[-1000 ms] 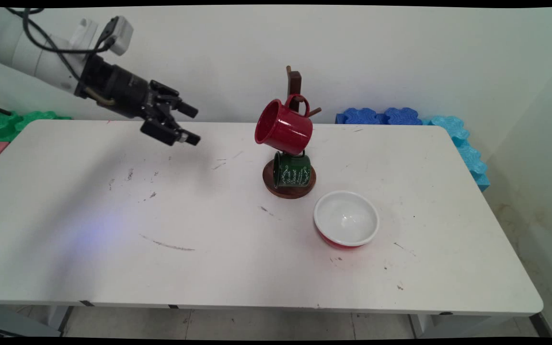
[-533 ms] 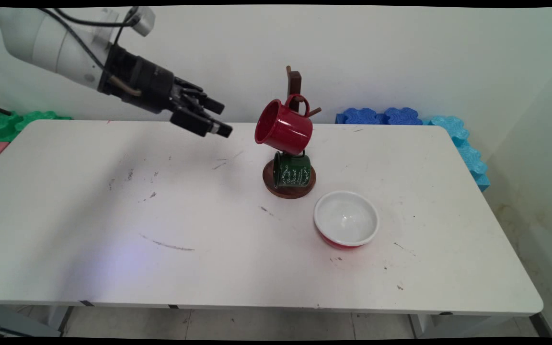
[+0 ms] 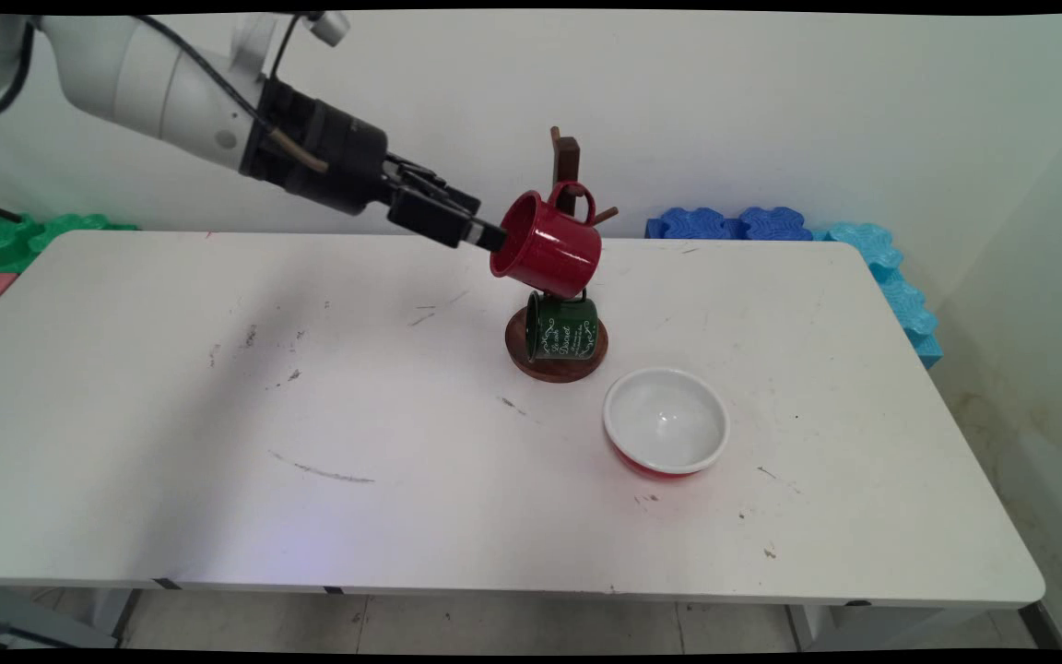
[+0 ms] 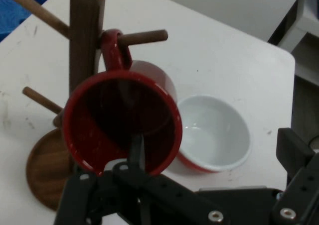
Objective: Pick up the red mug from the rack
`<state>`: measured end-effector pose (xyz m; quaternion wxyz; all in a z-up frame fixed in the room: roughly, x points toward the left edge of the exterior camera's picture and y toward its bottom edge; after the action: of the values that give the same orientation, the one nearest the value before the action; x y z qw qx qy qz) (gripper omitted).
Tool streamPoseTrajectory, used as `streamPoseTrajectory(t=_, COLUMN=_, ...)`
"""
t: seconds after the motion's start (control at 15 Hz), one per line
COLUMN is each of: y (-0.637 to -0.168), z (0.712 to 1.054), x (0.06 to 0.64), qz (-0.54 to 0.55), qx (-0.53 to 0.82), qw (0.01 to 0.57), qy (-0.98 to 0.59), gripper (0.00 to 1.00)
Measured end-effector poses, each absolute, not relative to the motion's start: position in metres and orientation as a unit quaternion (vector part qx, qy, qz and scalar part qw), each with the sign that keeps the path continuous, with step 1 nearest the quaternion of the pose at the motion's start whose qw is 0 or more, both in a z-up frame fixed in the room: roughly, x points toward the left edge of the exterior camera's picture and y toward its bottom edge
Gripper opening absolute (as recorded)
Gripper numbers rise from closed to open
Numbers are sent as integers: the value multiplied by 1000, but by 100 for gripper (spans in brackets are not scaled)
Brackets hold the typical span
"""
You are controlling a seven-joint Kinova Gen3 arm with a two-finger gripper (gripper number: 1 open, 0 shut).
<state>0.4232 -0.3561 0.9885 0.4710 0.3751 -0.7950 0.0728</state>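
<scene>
**Inspector A:** While the arm is reaching in from the upper left of the main view, where is the gripper (image 3: 480, 221) sitting?

**Inspector B:** It is hovering above the table (image 3: 218, 415), pointing right and slightly down. Its tips are meeting the open mouth of the red mug (image 3: 554, 249). The jaws are standing released, spread apart and clamping nothing.

**Inspector A:** And the mug itself?

**Inspector B:** It is hanging by its handle from an upper peg of the wooden mug tree (image 3: 568, 157), tilting so that its mouth is facing the gripper. A green mug (image 3: 563, 330) is hanging below it, just above the tree's round base. A white bowl with a red outside (image 3: 666, 420) is resting on the table just beside that base, on the near right. Blue foam blocks (image 3: 734, 224) are lying along the wall at the far right, and green ones (image 3: 15, 235) at the far left.

**Inspector A:** Is the hand view agreeing?

**Inspector B:** It is. The red mug (image 4: 122, 120) is filling the centre, its handle looping over a peg of the mug tree (image 4: 84, 31). The gripper (image 4: 187, 160) is showing one finger low on the left and one well off to the right, with the mug's lower rim lying between them. The bowl (image 4: 214, 130) is showing behind the mug, on the table (image 4: 224, 51).
</scene>
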Motion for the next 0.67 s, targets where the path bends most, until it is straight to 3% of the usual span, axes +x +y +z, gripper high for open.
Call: streamPoseTrajectory(t=0.67, y=-367, z=980, x=391, qz=51, qx=424, qw=471, qy=-772, gripper=100)
